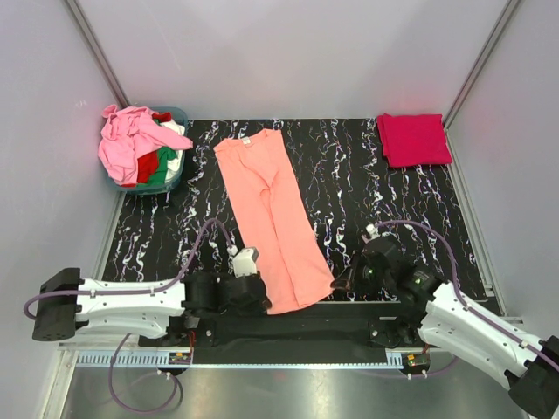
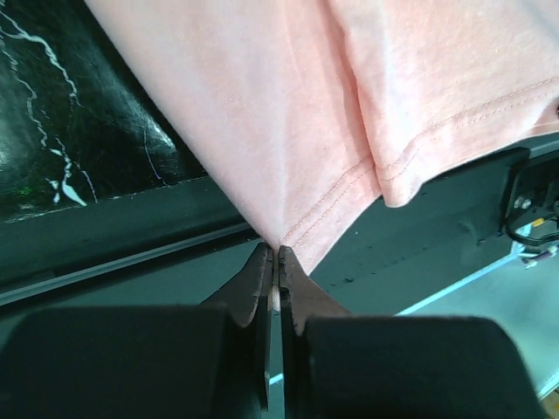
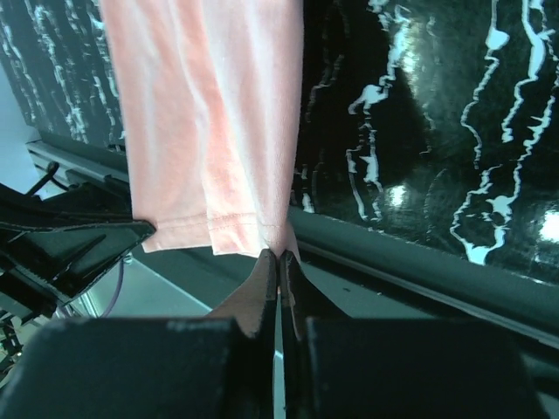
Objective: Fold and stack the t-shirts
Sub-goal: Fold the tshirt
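We see the left gripper (image 2: 275, 258) and the right gripper (image 3: 278, 260) each pinching a near hem corner of the salmon-orange t-shirt (image 1: 266, 209).

Both arms lie low at the salmon-orange t-shirt's (image 1: 266, 209) near hem. The left gripper's (image 2: 277, 255) fingers pinch its left corner, and the right gripper's (image 3: 278, 255) fingers pinch its right corner.

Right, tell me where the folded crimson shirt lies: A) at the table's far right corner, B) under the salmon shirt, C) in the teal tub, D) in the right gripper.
A: the crimson shirt lies folded flat at the far right corner of the table, apart from the salmon shirt.
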Controlling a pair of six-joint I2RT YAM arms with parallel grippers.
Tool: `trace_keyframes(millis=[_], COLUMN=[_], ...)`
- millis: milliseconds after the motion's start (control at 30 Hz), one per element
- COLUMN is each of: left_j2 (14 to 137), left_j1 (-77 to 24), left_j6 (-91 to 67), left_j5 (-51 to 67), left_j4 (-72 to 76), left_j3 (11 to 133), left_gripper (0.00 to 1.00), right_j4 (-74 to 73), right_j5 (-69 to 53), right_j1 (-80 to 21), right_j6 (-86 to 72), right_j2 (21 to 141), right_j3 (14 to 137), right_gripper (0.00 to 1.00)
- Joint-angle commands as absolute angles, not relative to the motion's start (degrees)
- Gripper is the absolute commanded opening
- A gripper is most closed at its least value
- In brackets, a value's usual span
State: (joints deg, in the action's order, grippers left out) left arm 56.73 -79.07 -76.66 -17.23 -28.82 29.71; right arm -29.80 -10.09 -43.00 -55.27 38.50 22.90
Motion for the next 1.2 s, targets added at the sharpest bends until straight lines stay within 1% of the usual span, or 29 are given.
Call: trace_keyframes(millis=[0, 133, 267, 367, 400, 467, 600, 733, 867, 1167], left_j2=[54.23, 52.91, 51.59, 51.68, 51.94, 52.38, 52.56, 53.96, 58.17, 69.34], left_j1=[-79.45, -79.37, -78.31, -76.03, -73.85, -70.86, -61.29, -53.54, -45.20, -33.15], left_j6=[-77.17, -76.82, -74.98, -71.55, -70.41, -66.55, -59.43, -51.87, -46.24, -39.12], left_j5=[-22.67, -26.89, -32.42, -34.10, -33.93, -32.53, -29.19, -24.71, -20.92, -12.22], left_j4=[-34.27, -39.89, -44.46, -44.82, -44.56, -44.12, -41.14, -37.97, -35.60, -29.80], left_j3=[33.92, 37.08, 41.56, 43.85, 44.21, 45.26, 46.76, 48.16, 50.79, 55.54], left_gripper=[0.00, 0.00, 0.00, 0.01, 0.01, 0.01, 0.01, 0.02, 0.02, 0.02], right_j4=[-32.96, -33.22, -33.84, -34.19, -34.19, -34.80, -34.63, -34.54, -34.02, -33.13], right_j5=[-8.35, -5.63, -2.38, -0.71, -0.27, 1.39, 3.51, 4.22, 2.64, -3.34], right_j1=[-42.98, -42.98, -42.89, -42.89, -42.89, -42.98, -42.63, -40.35, -36.93, -31.38], right_j6=[-53.79, -51.77, -47.65, -45.28, -44.57, -42.82, -39.82, -36.05, -33.14, -29.27], right_j2=[39.55, 42.97, 49.11, 54.20, 55.53, 59.21, 64.94, 73.01, 80.23, 95.44], right_j3=[30.22, 35.41, 43.04, 48.66, 50.00, 53.94, 60.02, 67.83, 73.55, 84.54], right_gripper=[0.00, 0.00, 0.00, 0.00, 0.00, 0.00, 0.00, 0.00, 0.00, 0.00])
